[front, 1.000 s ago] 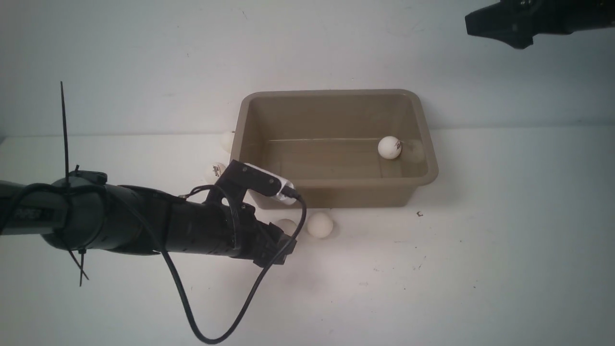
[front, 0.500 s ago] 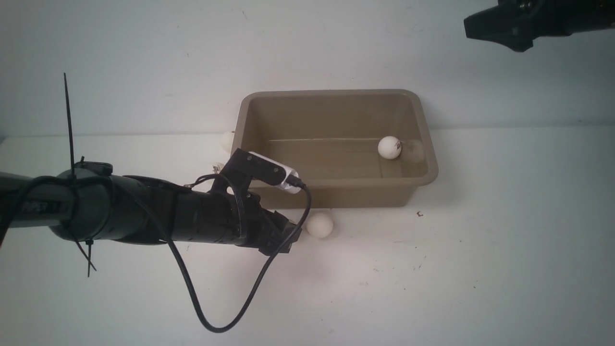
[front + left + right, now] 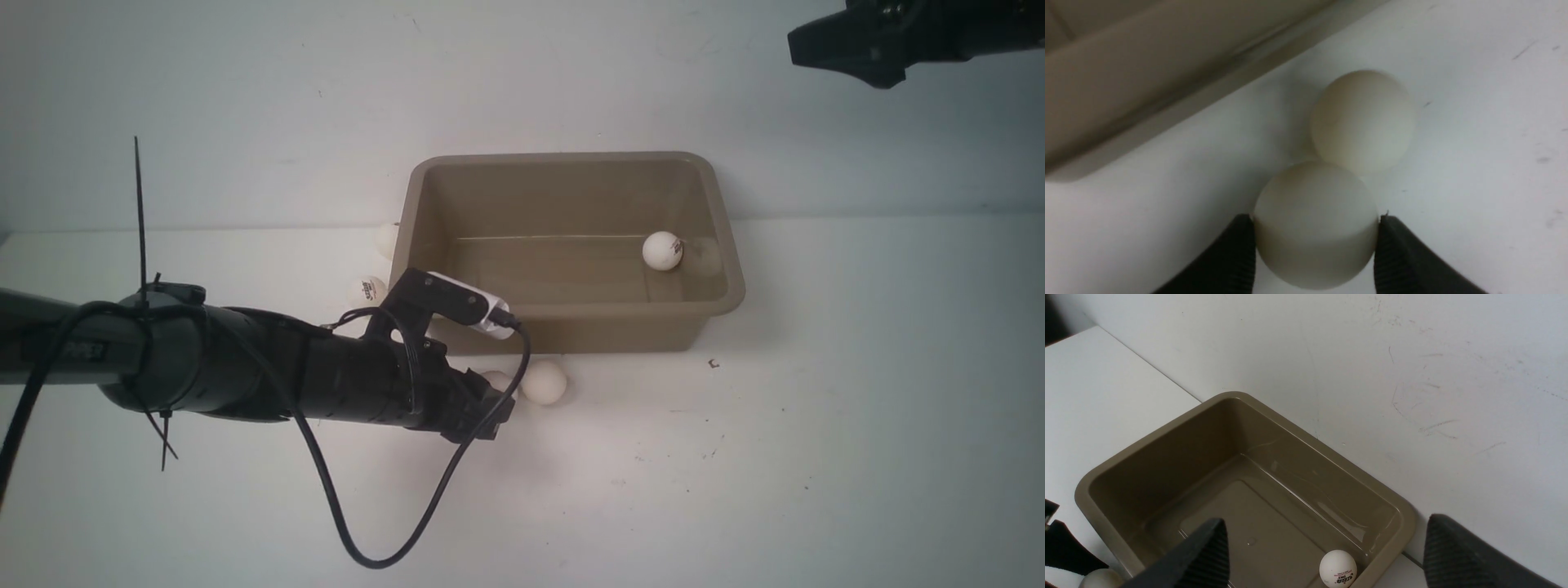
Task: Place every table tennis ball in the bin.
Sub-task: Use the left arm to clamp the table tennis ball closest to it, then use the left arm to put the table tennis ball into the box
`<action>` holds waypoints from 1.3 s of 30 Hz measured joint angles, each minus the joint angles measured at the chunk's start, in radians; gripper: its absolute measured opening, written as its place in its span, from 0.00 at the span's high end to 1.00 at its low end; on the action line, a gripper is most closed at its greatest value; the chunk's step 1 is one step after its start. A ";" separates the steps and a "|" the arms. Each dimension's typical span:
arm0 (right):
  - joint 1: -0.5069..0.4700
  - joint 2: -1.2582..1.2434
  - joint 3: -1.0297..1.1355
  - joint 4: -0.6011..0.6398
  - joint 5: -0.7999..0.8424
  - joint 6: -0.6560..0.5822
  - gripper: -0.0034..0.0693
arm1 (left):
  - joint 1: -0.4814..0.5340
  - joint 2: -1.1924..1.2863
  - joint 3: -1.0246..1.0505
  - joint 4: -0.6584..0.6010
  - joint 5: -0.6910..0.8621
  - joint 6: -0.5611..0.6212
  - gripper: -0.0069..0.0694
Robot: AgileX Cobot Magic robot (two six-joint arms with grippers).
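My left gripper [image 3: 1314,249] is shut on a table tennis ball [image 3: 1314,222], its two black fingers pressed against the ball's sides. The ball is low over the table just in front of the bin [image 3: 571,327]. In the front view this ball [image 3: 496,379] peeks out above the gripper [image 3: 488,404]. A second ball [image 3: 1363,120] lies against it on the table [image 3: 544,382]. One ball [image 3: 662,251] rests inside the bin [image 3: 1241,396] at its far right corner [image 3: 1338,569]. My right gripper [image 3: 1327,520] is open, high above the bin.
Two more white balls lie left of the bin, one with a logo [image 3: 367,291] and one at its far left corner [image 3: 386,238]. The left arm's black cable [image 3: 367,547] loops over the table. A white wall stands directly behind the bin.
The left gripper has closed onto the ball in front of the bin, after shifting slightly towards it. The right arm has stayed still.
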 joint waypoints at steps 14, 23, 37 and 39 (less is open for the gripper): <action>0.000 0.000 0.000 0.000 0.000 -0.002 0.16 | -0.001 -0.295 0.069 0.017 0.156 0.053 0.47; 0.000 0.000 0.000 0.000 0.001 -0.001 0.16 | 0.005 -0.107 -0.209 0.006 -0.076 0.209 0.47; 0.000 0.000 0.000 0.000 0.003 -0.003 0.16 | 0.005 0.004 -0.326 0.093 -0.032 -0.124 0.19; 0.000 0.000 0.000 0.000 0.003 -0.004 0.16 | 0.005 -0.048 -0.300 0.186 -0.031 -0.211 0.20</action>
